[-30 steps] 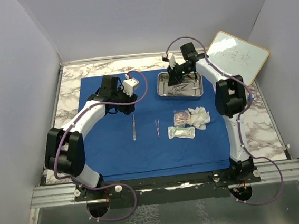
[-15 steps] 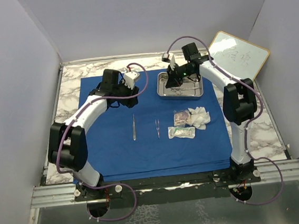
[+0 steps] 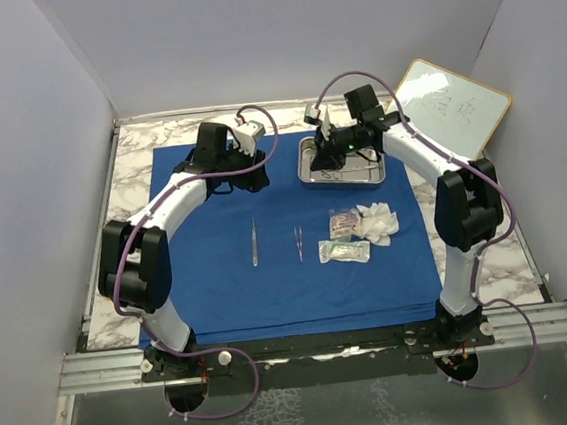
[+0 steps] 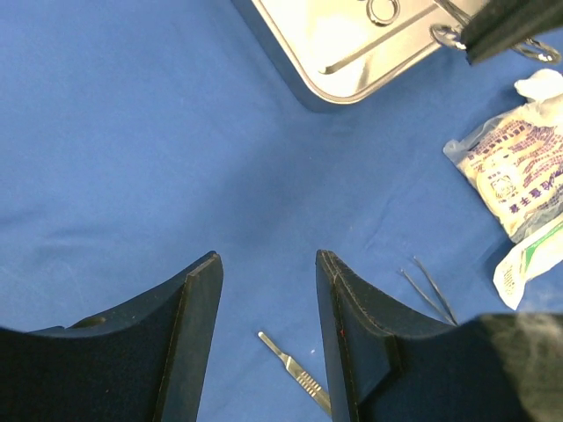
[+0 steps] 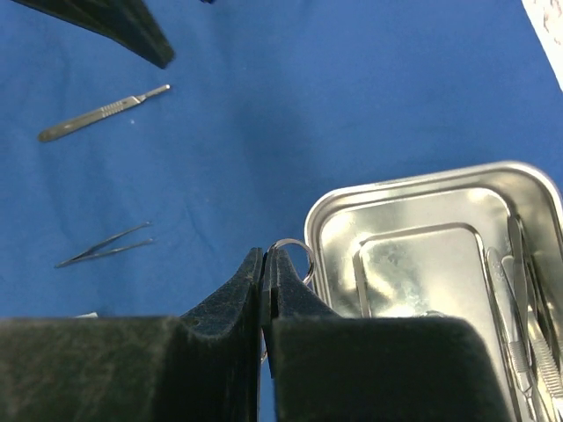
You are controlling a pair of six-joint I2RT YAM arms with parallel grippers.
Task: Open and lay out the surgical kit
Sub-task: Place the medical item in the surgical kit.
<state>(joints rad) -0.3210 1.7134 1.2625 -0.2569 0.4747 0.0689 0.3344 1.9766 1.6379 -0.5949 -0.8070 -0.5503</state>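
Nearest the arm bases, the blue cloth (image 3: 211, 290) lies flat, with a broad bare stretch on its left side. At mid-cloth the scalpel handle (image 3: 253, 241) and tweezers (image 3: 299, 243) lie apart, with the clear packets (image 3: 345, 252) and gauze (image 3: 377, 223) clustered to their right. Beyond these, the left gripper (image 4: 267, 264) hangs over bare cloth, its fingers moderately parted with nothing between them. Farther right, the right gripper (image 5: 265, 264) is pinched tight on a ring-handled instrument (image 5: 295, 248) at the rim of the steel tray (image 5: 422, 180).

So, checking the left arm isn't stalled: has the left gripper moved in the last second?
Yes. The left gripper has moved farther from the scalpel, toward the far edge of the blue cloth.
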